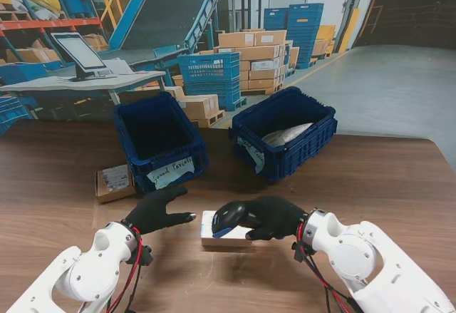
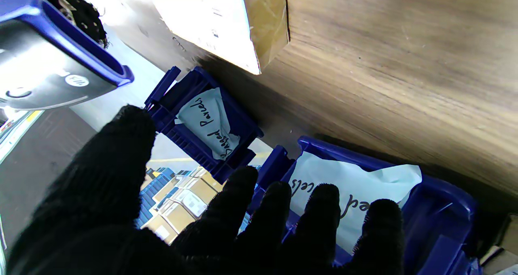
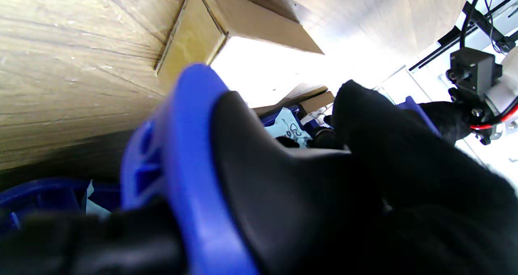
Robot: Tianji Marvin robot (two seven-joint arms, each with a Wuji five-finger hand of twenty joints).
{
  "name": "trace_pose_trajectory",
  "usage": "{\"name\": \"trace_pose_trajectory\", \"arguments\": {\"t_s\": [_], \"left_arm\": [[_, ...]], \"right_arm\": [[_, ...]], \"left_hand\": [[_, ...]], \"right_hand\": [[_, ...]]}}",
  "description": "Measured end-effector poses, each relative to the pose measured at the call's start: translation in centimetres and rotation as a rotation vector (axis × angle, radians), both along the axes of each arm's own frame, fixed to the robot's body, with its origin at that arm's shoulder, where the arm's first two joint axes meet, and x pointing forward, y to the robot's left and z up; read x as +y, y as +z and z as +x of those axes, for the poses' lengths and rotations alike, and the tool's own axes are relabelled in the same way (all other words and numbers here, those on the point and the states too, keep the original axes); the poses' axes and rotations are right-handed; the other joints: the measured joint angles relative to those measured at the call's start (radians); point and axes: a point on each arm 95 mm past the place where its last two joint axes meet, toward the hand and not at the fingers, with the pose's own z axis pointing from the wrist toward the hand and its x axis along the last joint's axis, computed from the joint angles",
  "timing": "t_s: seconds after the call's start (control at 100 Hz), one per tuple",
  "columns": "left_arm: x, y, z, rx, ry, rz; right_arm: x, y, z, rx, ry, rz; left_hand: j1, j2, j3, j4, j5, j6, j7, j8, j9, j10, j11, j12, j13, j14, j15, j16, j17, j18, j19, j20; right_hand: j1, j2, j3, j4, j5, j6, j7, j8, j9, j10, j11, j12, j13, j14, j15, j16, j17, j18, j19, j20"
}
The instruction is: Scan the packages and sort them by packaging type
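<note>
Scanning: right hand [image 1: 274, 217] clasps scanner [image 1: 228, 217] over rigid, light-looking cardboard box [image 1: 222, 236] near table's near edge; left hand [image 1: 153, 209] spread, empty; grip box sides.

We see a dark wood-grain table [image 1: 399, 185]. On it: two blue crates side by side at the far side, left crate [image 1: 160, 142] and right crate [image 1: 285, 131], each with a handwritten paper label on the front wall. Flat cardboard parcel [image 1: 114, 182] sits just beside the left crate's near-left corner, label up. Second small box [image 1: 222, 236] lies nearer to us, about mid-table, with a white top face. Rest of the surface is bare wood.
</note>
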Motion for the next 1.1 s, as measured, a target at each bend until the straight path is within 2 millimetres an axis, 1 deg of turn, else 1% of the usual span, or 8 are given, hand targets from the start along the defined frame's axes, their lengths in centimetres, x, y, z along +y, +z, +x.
{"name": "trace_pose_trajectory", "arguments": {"t_s": [0.41,0.7,1.1], "left_arm": [[0.2,-0.2,0.0,0.004,0.002,-0.007],[0.3,-0.2,0.0,0.005,0.004,-0.01],[0.4,-0.3,0.0,0.009,0.001,-0.013]], "right_arm": [[0.9,-1.3,0.7,-0.027,0.027,-0.063],[1.4,-2.3,1.5,-0.017,0.029,-0.058],[1.9,-2.9,2.7,-0.016,0.013,-0.071]], "left_hand": [[0.0,0.0,0.0,0.0,0.0,0.0,0.0,0.01,0.0,0.0,0.0,0.0,0.0,0.0,0.0,0.0,0.0,0.0,0.001,0.0],[0.0,0.0,0.0,0.0,0.0,0.0,0.0,0.011,0.0,0.001,0.0,0.0,0.0,0.0,0.0,0.0,0.0,0.0,0.001,-0.002],[0.0,0.0,0.0,0.0,0.0,0.0,0.0,0.011,0.0,0.001,0.0,0.0,0.0,0.0,0.0,0.0,-0.001,0.0,0.001,-0.004]], "right_hand": [[0.0,0.0,0.0,0.0,0.0,0.0,0.0,0.0,0.0,0.0,0.0,0.0,0.0,0.0,0.0,0.0,0.0,-0.005,0.0,0.0],[0.0,0.0,0.0,0.0,0.0,0.0,0.0,0.0,0.0,0.0,0.0,0.0,0.0,0.0,0.0,0.0,0.0,-0.006,0.0,0.0],[0.0,0.0,0.0,0.0,0.0,0.0,0.0,0.0,0.0,0.0,0.0,0.0,0.0,0.0,0.0,0.0,0.0,-0.006,0.0,0.0]]}}
